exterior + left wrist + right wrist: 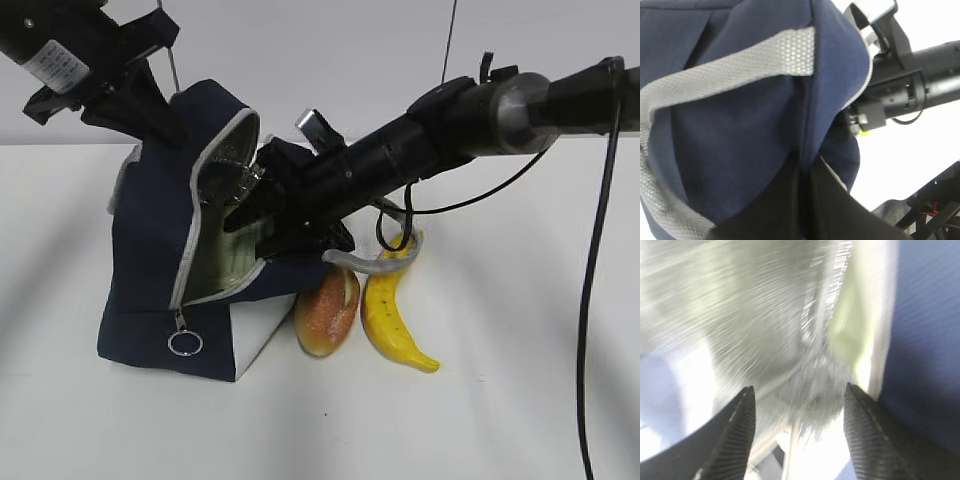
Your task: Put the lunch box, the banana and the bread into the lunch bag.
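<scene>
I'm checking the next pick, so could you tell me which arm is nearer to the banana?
Right. Its claw is inside the lunch bag, and that arm passes just above the banana. The left claw is at the bag's far top corner.

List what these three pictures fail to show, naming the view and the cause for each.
- Lunch box: not identifiable; right wrist view shows only blurred silvery lining between the open right gripper fingers.
- Left gripper: fingertips hidden by the navy-blue fabric lunch bag in left wrist view.
- Golden-brown oval bread roll: top hidden by the bag in exterior view.
- Curved yellow banana: upper end behind the right arm's cable.
</scene>
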Action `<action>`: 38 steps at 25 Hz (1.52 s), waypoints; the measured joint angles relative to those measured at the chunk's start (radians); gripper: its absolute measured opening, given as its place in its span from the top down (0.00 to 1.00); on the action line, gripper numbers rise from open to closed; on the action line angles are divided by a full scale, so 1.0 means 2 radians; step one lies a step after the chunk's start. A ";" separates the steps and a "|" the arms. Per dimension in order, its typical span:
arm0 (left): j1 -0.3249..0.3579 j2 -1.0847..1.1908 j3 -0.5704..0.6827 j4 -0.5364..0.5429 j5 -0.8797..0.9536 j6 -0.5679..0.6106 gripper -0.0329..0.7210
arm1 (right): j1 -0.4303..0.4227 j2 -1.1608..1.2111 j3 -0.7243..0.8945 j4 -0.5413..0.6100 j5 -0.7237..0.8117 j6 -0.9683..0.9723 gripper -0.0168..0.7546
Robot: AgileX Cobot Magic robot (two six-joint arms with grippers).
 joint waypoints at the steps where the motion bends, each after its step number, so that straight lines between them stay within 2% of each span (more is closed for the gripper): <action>1: 0.000 0.000 0.000 0.000 0.001 0.000 0.96 | -0.001 -0.003 -0.006 -0.004 0.018 -0.001 0.44; 7: 0.000 0.000 0.000 0.004 0.006 0.000 0.96 | -0.005 -0.059 -0.020 -0.059 0.063 -0.010 0.44; 10: 0.000 0.000 0.000 0.015 0.011 0.000 0.96 | -0.005 -0.105 -0.021 -0.118 0.069 0.016 0.44; 15: 0.000 0.000 0.000 0.020 0.016 0.000 0.96 | -0.005 -0.180 -0.014 -0.251 0.078 0.082 0.44; 21: 0.000 0.000 0.000 0.021 0.016 0.000 0.96 | -0.005 -0.253 0.071 -0.366 0.063 0.143 0.44; 28: 0.000 0.000 0.000 0.022 0.020 0.000 0.96 | -0.005 -0.290 0.203 -0.391 -0.022 0.165 0.44; 34: 0.000 0.000 0.000 0.022 0.022 0.000 0.96 | -0.005 -0.241 0.225 -0.393 -0.078 0.166 0.43; 35: 0.000 0.000 0.000 0.022 0.023 0.000 0.96 | -0.005 -0.233 0.225 -0.392 -0.086 0.166 0.41; 38: 0.000 0.000 0.000 0.022 0.024 0.000 0.96 | -0.005 -0.211 0.226 -0.379 -0.115 0.166 0.27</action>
